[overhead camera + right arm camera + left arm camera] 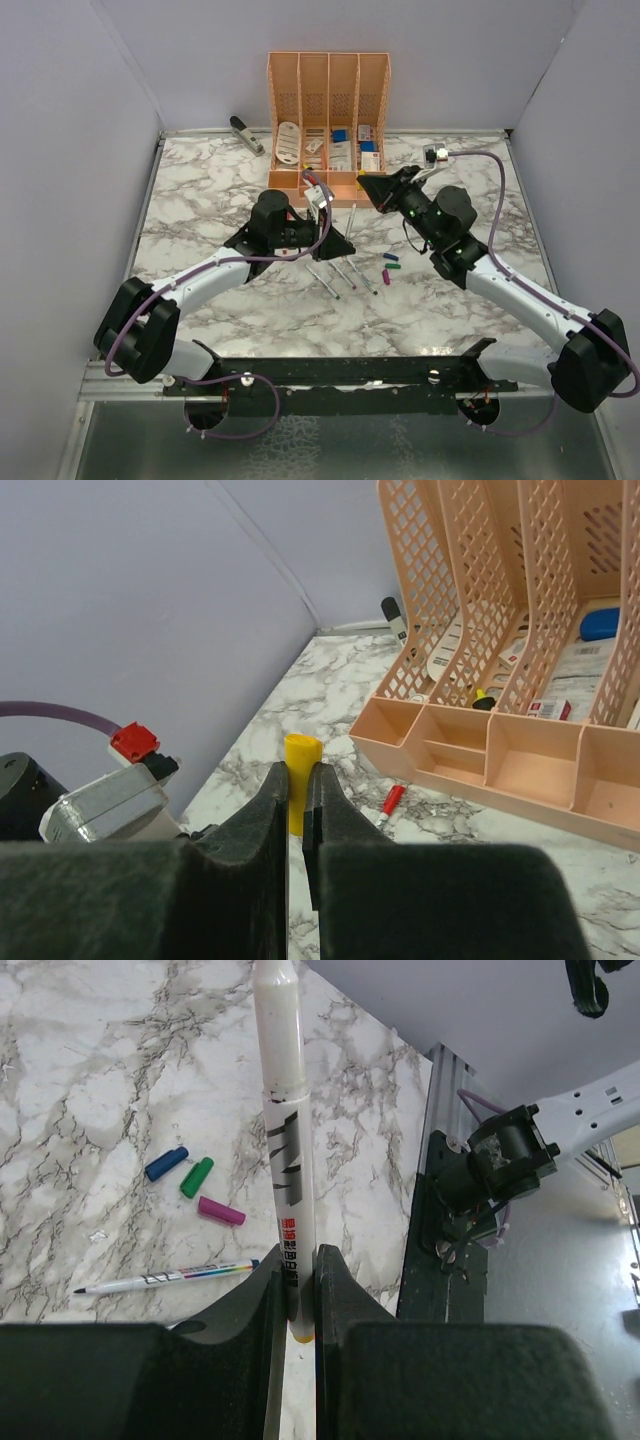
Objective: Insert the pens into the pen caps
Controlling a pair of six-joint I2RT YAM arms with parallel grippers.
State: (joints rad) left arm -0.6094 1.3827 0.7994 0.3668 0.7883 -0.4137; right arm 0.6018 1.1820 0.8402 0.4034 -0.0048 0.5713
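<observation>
1. Over the table's (200, 200) middle, the left gripper (299, 1295) is clamped on a pen (282, 1110) and the right gripper (297, 785) pinches the yellow cap (301, 752); the two are not yet joined
2. Uncapped pens (170, 1281) and the blue cap (166, 1163), green cap and purple cap lie loose, so most of the task looks undone

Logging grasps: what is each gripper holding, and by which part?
Left gripper clamps a pen near one end; right gripper pinches the yellow cap by its lower half.
</observation>
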